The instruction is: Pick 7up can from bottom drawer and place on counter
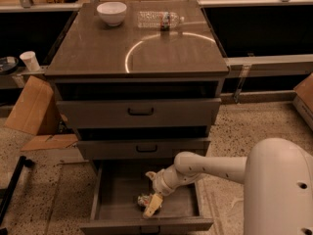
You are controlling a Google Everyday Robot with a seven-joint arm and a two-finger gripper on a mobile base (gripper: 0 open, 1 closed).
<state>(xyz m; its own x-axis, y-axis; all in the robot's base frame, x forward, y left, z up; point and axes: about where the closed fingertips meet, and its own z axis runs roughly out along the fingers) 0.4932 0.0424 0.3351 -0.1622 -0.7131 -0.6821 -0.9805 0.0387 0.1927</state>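
The bottom drawer (112, 212) is pulled open below two shallower drawers. The 7up can (143, 199), small and dented, lies on the drawer floor near the middle. My gripper (150, 206) reaches down into the drawer from the right on a white arm and sits right at the can, its yellowish fingertips (153, 204) partly covering the can's right side. The counter (98, 50) is the glossy top of the cabinet, with a bright curved reflection on it.
A white bowl (111, 12) and a clear plastic bottle (159, 19) lying on its side are at the back of the counter. Cardboard (29, 106) leans to the cabinet's left, near a white cup (30, 60). My white upper arm fills the lower right.
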